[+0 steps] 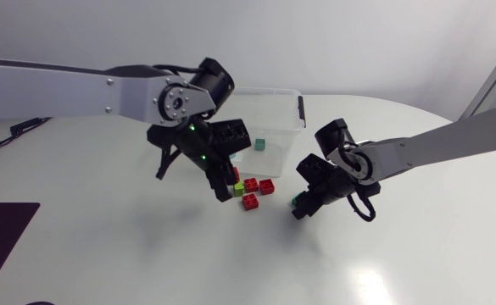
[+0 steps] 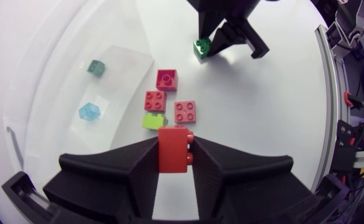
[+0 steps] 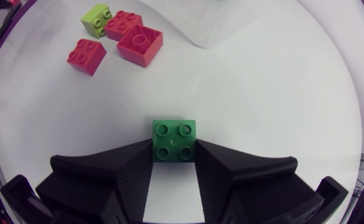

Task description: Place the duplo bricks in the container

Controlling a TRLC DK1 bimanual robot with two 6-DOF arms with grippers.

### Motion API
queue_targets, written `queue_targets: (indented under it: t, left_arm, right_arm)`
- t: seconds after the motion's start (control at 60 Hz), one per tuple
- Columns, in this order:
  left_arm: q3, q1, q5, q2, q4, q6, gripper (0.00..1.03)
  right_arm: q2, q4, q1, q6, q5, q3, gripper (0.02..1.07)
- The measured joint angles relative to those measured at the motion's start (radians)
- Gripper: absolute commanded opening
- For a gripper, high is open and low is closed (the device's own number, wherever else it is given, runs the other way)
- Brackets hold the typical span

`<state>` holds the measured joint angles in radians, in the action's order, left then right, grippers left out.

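Both clamped: left claw [image 2: 174,155] on studded red brick [image 2: 174,144], right claw [image 3: 173,152] on square green brick [image 3: 173,138].

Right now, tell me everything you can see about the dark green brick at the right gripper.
The green brick is a square piece of smooth plastic with four round studs in a two-by-two grid, studs facing up. It sits level between the fingertips of the right gripper, whose two fingers press its opposite sides. It lies on or just above the white table; I cannot tell which. Nothing else touches it.
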<state>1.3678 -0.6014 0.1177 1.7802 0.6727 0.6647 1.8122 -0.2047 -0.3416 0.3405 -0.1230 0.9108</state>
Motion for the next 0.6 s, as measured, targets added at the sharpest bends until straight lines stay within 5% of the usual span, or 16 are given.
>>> queue_targets:
  t: [0.233, 0.6]
  left_arm:
    - [0.042, 0.031, 0.003, -0.119, 0.006, -0.064, 0.22]
    - [0.247, 0.146, 0.004, -0.001, -0.205, -0.214, 0.23]
  right_arm:
    - [-0.114, -0.024, -0.01, 0.0, 0.001, -0.053, 0.3]
    - [-0.41, -0.216, -0.024, -0.027, 0.005, -0.027, 0.3]
